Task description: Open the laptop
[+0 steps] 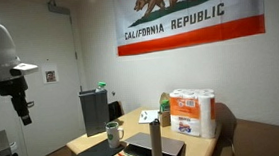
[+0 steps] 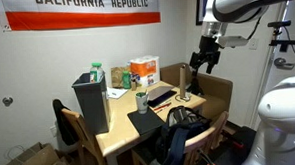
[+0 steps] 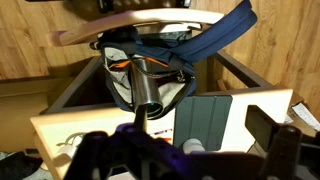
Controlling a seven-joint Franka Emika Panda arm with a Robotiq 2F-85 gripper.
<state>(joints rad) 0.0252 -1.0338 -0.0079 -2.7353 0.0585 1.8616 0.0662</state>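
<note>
The flag (image 1: 190, 14) on the wall above the paper-towel pack (image 1: 192, 112) reads "CALIFORNIA REPUBLIC" in dark capitals, under a brown bear and over a red stripe. In an exterior view the frame cuts off the tops of those letters. The pack's shiny plastic wrap carries red and blue print too small to read.

The laptop (image 1: 148, 148) stands partly open on the pale wooden table (image 2: 118, 134), just in front of the pack. It is a thin, matte, dark grey machine, and its far corner runs out of the wrist view. A silver, smooth, cylindrical bottle (image 3: 148, 95) stands upright just beside it. A tall dark grey box (image 2: 91, 100) stands upright across the table from the pack.

The gripper (image 2: 202, 62) hangs in the air, well apart from the pack. Its fingers (image 3: 272, 135) are spread with nothing between them, though they are dark and badly blurred in the wrist view.
</note>
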